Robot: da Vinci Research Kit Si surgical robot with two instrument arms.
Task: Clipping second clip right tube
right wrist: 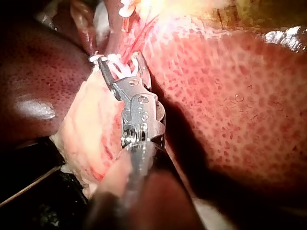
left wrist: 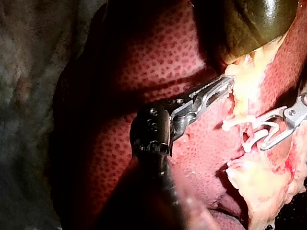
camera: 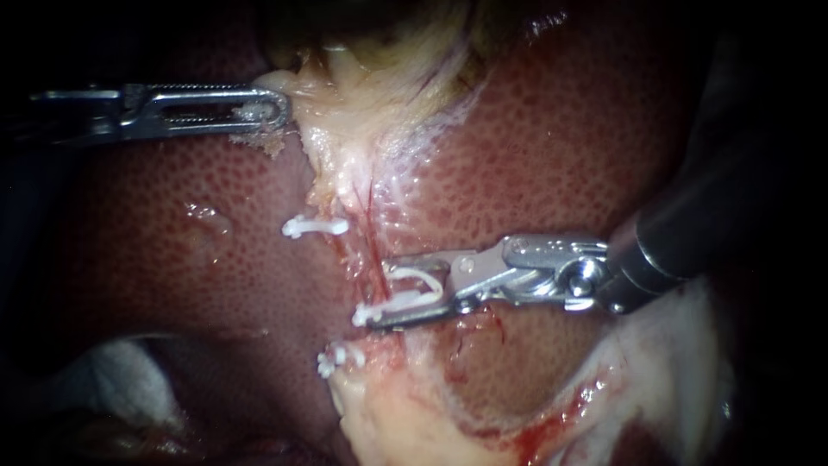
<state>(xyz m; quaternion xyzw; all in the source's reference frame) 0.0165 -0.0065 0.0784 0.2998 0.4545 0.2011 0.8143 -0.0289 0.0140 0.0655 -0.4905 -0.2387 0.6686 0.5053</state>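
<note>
The left instrument (camera: 274,110) has its jaws closed on pale tissue (camera: 345,112) below the gallbladder (left wrist: 259,14). It pulls that tissue towards the view's left, so the strands stand out over the liver (camera: 561,147).

The right instrument (camera: 379,292) comes in from the right. Its jaws stand narrowly apart and carry a new clip (camera: 392,305) between them, one leg against each jaw. The clip's white arch shows it is not yet closed. The right tube (camera: 373,246), a thin red strand running down from the pale tissue, passes through the gap of this clip.

An upper clip (camera: 315,227) lies just to the left of the tube. A lower clip (camera: 338,356) sits near the tube's lower end, at the edge of the fat. I cannot tell for certain which strand each one holds.

To do this step well, I judge that the tube should sit deep in the new clip, with both leg tips showing past its far side. Otherwise the latch may catch only part of it. The jaws should cross the tube squarely and stay clearly apart from the lower clip, leaving bare tube between the two. The left pull should stay steady while the jaws close slowly. Any fat or liver caught in the latch could stop it locking, and a jerk could tear the thin strand.
</note>
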